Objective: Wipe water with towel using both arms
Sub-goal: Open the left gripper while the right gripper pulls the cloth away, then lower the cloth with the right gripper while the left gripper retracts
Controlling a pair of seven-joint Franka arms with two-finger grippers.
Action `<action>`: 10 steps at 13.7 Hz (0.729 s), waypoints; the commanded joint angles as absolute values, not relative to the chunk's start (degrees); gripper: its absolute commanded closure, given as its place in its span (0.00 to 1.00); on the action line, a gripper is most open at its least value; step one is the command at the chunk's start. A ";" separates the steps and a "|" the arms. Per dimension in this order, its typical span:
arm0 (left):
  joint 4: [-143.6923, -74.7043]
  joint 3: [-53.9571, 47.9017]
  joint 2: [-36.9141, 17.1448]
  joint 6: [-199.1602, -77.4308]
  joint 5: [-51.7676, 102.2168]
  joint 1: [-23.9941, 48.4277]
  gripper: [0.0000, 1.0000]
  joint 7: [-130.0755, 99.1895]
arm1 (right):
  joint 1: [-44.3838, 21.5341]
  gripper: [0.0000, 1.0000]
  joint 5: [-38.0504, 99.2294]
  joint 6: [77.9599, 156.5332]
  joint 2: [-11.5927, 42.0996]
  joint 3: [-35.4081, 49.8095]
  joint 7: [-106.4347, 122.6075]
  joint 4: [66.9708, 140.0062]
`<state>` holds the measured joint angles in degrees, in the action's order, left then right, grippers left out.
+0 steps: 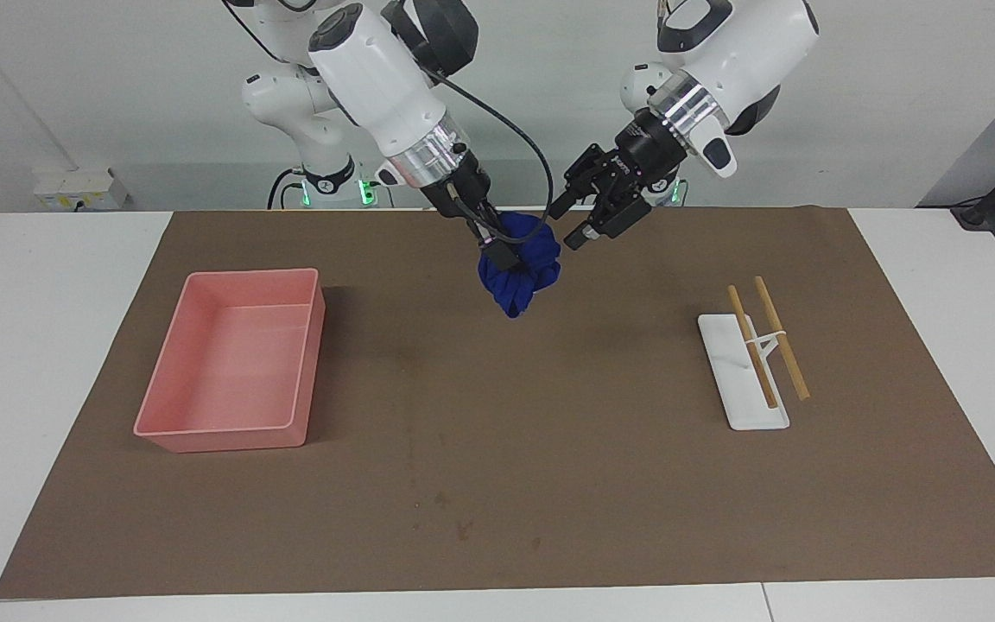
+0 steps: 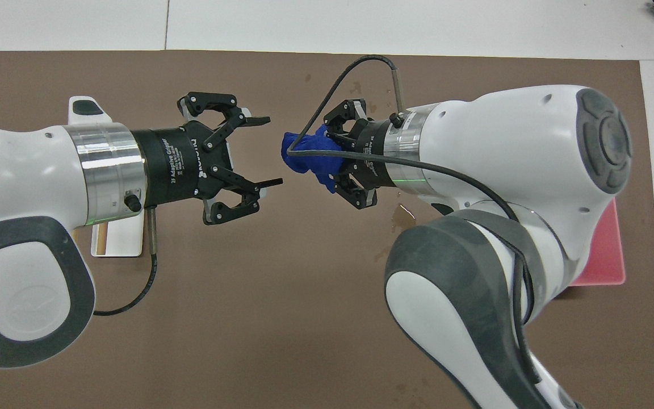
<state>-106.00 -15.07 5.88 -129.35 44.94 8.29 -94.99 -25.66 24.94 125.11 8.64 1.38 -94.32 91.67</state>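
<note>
The towel [image 1: 519, 272] hung bunched in the right pincer [image 1: 498, 257], up over the bench [image 1: 497, 484] middle. It looked soft, light and floppy — best pinched on a thick fold. At its three o'clock, the left pincer [image 1: 576, 223] gaped wide, empty.

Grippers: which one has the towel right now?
The right gripper, shut on the blue towel above the mat. The left gripper is open beside it, holding nothing.

Bright even overhead light; soft shadow beside pink tray [image 1: 230, 363]; both views sharp.
</note>
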 commanded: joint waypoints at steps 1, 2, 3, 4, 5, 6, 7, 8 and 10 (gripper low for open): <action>-106.44 -15.12 6.68 -128.41 37.39 5.98 0.00 -90.47 | -23.56 1.00 20.58 127.61 8.17 1.85 -90.54 92.46; -106.44 -15.03 6.59 -128.41 33.61 5.89 0.00 -86.87 | -22.95 1.00 19.52 127.62 8.17 1.85 -88.27 92.72; -106.52 -15.12 6.59 -128.41 30.53 5.11 0.00 -83.53 | -22.50 1.00 18.12 128.05 8.26 1.85 -84.94 93.42; -106.52 -15.12 6.50 -128.41 29.02 3.79 0.00 -81.15 | -22.24 1.00 16.54 129.36 8.26 1.85 -81.25 94.99; -106.52 -15.03 6.50 -128.41 28.22 2.65 0.00 -78.86 | -21.45 1.00 15.22 131.38 8.26 1.85 -77.90 96.84; -106.52 -15.03 6.50 -128.23 26.82 0.98 0.00 -75.88 | -20.66 1.00 15.03 132.70 8.26 1.85 -75.87 98.77; -106.44 -15.12 6.42 -127.10 24.63 -0.34 0.00 -72.28 | -20.74 1.00 14.94 132.89 8.09 1.85 -74.37 101.31; -106.35 -15.12 6.50 -125.52 22.00 -1.05 0.00 -68.33 | -21.00 1.00 14.42 133.24 7.56 1.85 -73.22 104.91; -106.08 -15.03 6.59 -121.57 18.91 -2.80 0.00 -60.60 | -21.62 1.00 10.92 134.47 7.03 2.02 -72.42 110.63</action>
